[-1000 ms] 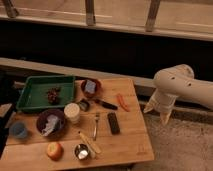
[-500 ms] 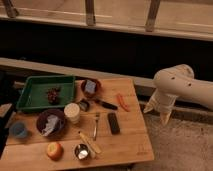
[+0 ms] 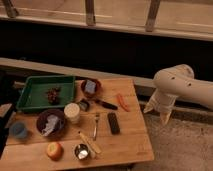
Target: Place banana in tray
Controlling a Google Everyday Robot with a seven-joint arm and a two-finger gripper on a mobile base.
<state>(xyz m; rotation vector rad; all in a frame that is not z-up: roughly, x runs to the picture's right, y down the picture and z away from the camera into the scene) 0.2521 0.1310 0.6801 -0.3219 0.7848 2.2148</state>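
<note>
The banana (image 3: 89,144), a slim pale strip, lies near the wooden worktop's (image 3: 131,141) 6 o'clock edge, just beside a steel fork (image 3: 95,126). The rimmed green plastic tray (image 3: 30,86) sits toward 10 o'clock. Nothing has shifted: the pincer (image 3: 156,112) hangs off the worktop at 3 o'clock, spread and empty, so the approach seems not begun.

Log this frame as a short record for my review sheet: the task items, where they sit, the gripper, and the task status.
banana: lying on the table near its front edge, beside the fork; outside the tray
tray: back left of the table; holds a small dark clump
gripper: off the table's right side, pointing down, open, holding nothing
status: banana not yet picked up
</note>
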